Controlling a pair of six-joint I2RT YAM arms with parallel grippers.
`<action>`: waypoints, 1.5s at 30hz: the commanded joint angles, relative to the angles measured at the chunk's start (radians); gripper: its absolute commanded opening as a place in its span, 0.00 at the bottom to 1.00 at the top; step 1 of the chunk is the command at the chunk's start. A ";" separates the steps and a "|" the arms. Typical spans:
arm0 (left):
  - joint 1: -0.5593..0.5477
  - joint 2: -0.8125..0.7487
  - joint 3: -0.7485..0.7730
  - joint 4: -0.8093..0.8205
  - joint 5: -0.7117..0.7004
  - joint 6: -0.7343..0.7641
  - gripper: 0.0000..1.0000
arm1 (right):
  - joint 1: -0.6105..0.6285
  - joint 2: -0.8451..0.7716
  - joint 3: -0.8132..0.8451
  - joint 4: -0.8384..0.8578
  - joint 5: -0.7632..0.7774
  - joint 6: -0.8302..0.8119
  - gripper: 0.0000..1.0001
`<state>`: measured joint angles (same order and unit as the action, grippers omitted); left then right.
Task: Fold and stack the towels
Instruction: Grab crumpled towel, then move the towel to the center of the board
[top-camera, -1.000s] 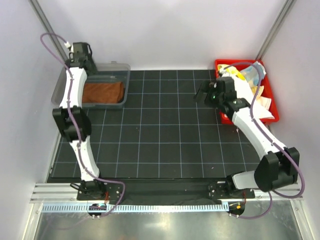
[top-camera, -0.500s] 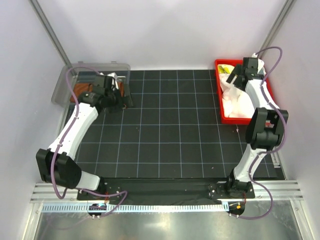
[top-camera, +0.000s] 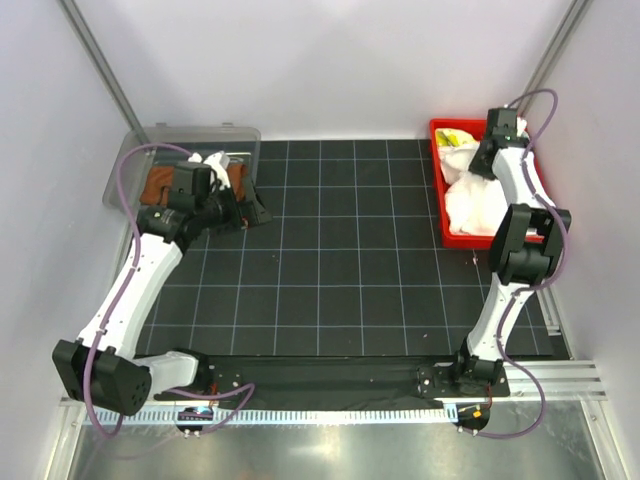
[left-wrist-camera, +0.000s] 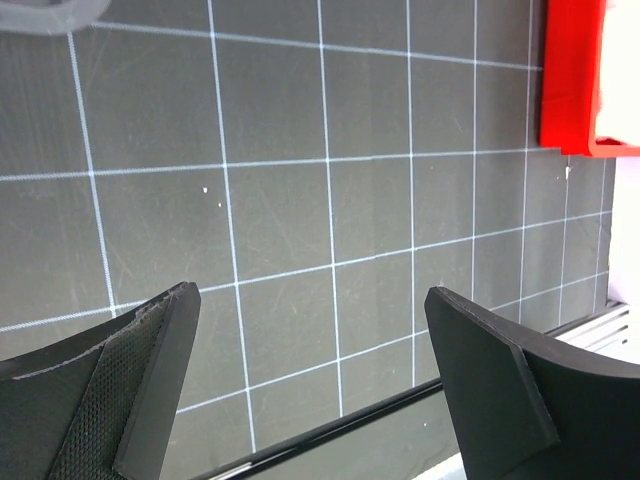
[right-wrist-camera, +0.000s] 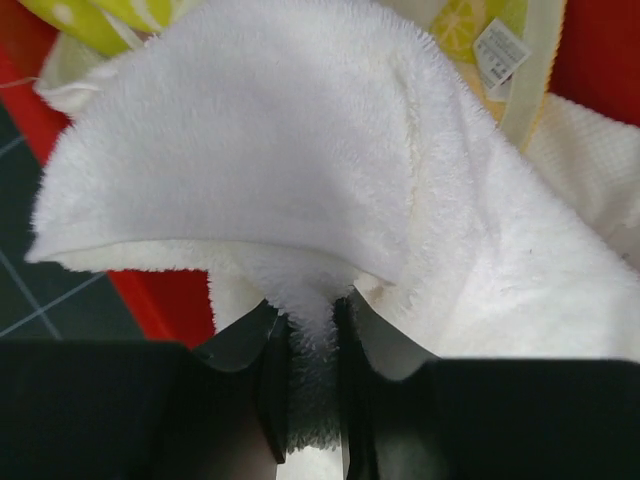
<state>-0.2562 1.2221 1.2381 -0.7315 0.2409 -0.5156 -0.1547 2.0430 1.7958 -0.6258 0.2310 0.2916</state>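
A white towel (top-camera: 472, 200) lies bunched in the red bin (top-camera: 440, 128) at the back right, with a pale yellow patterned towel (top-camera: 455, 138) behind it. My right gripper (top-camera: 484, 160) reaches down into that bin. In the right wrist view it (right-wrist-camera: 312, 310) is shut on a fold of the white towel (right-wrist-camera: 260, 130), fluffy pile squeezed between the jaws. A rust-brown towel (top-camera: 158, 186) rests in the grey bin (top-camera: 200, 130) at the back left. My left gripper (top-camera: 255, 212) hovers over the mat just right of the grey bin, open and holding nothing (left-wrist-camera: 310, 300).
The black gridded mat (top-camera: 340, 270) covers the table between the bins. The red bin's corner (left-wrist-camera: 585, 80) appears in the left wrist view. Metal frame posts rise at both back corners. The arm bases and a rail run along the near edge.
My right gripper has closed on the white towel inside the red bin. The left arm came out of the grey bin and now hangs over the mat, jaws fully apart.
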 joint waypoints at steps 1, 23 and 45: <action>-0.003 -0.007 -0.031 0.047 0.040 0.000 1.00 | 0.036 -0.197 0.166 -0.049 0.042 -0.029 0.25; 0.005 -0.053 -0.048 0.063 -0.176 -0.021 1.00 | 0.751 -0.917 -1.039 0.334 -0.492 0.343 0.25; -0.149 0.340 0.200 0.119 -0.098 0.031 0.86 | 1.005 -0.994 -0.806 -0.021 0.080 0.431 0.81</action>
<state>-0.3599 1.4536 1.2980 -0.6674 0.1478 -0.5140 0.9607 1.1187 0.8970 -0.5068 -0.0193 0.6922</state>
